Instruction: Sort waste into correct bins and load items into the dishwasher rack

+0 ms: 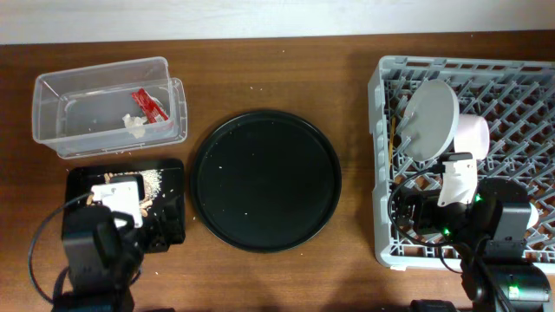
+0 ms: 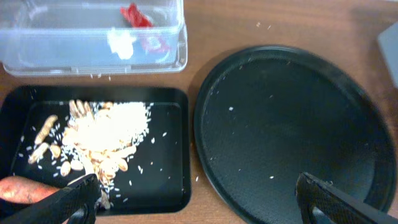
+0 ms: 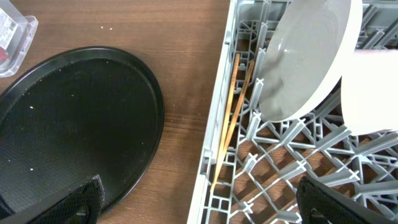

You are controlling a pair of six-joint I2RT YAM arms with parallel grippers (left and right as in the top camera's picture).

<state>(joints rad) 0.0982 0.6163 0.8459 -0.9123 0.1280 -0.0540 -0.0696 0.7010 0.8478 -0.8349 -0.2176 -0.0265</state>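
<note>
Plainly, grey lattice rack [image 1: 520, 87], smooth round plate [image 1: 431, 120], left pincer [image 2: 196, 183] and right pincer [image 3: 199, 183] spread.

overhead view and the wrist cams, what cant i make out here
- Flat black tray: overhead, the left arm covers its lower half.
- Carrot: left wrist, cut by the left edge, partly behind a finger.
- Cup: right wrist, cut by the right edge.
- Rack: overhead, the right arm hides its near side.
</note>
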